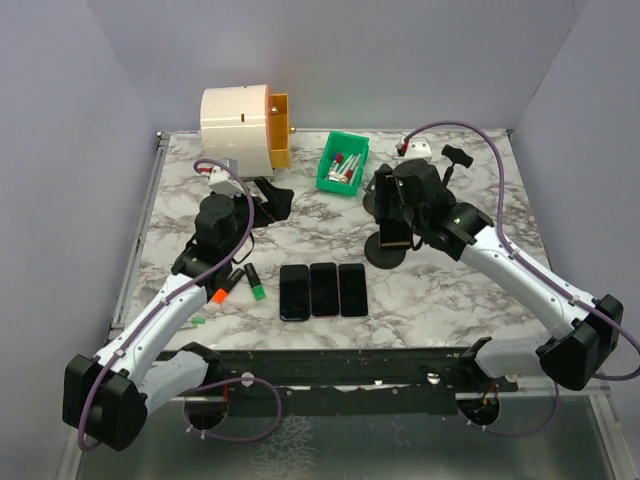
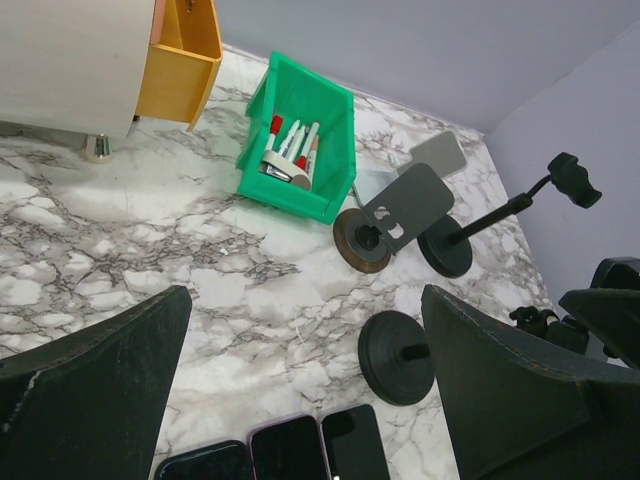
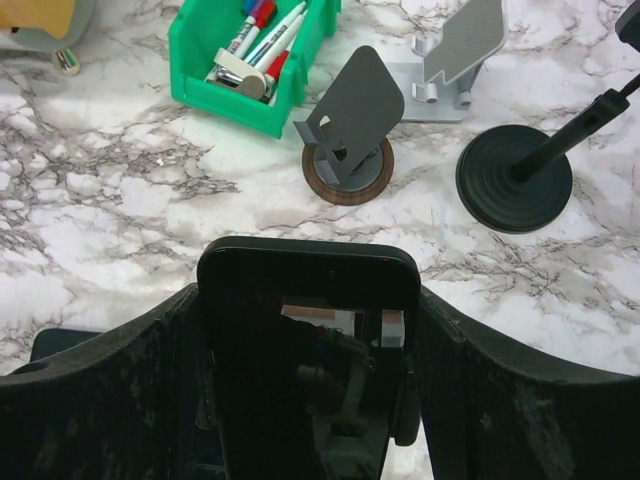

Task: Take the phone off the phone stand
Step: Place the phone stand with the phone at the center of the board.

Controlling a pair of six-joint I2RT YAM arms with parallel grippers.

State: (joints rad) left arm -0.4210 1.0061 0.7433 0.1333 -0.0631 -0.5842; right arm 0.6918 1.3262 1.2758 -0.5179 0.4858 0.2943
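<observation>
A black phone (image 3: 305, 360) stands upright between my right gripper's (image 3: 308, 300) fingers, which press on both its long edges. Small side grips of the phone stand's clamp show at the phone's lower edges. In the top view my right gripper (image 1: 396, 222) holds the phone (image 1: 393, 233) over the stand's round black base (image 1: 385, 253). That base (image 2: 398, 357) also shows in the left wrist view, its stem running behind the right finger. My left gripper (image 1: 268, 203) is open and empty (image 2: 305, 295) above bare marble.
Three dark phones (image 1: 323, 289) lie side by side at front centre. A green bin of markers (image 1: 343, 163), a white drawer unit (image 1: 245, 125), a grey stand on a brown disc (image 3: 350, 120), a silver stand (image 3: 455, 50) and a black pole stand (image 3: 515, 175) stand behind. Loose markers (image 1: 240, 284) lie by the left arm.
</observation>
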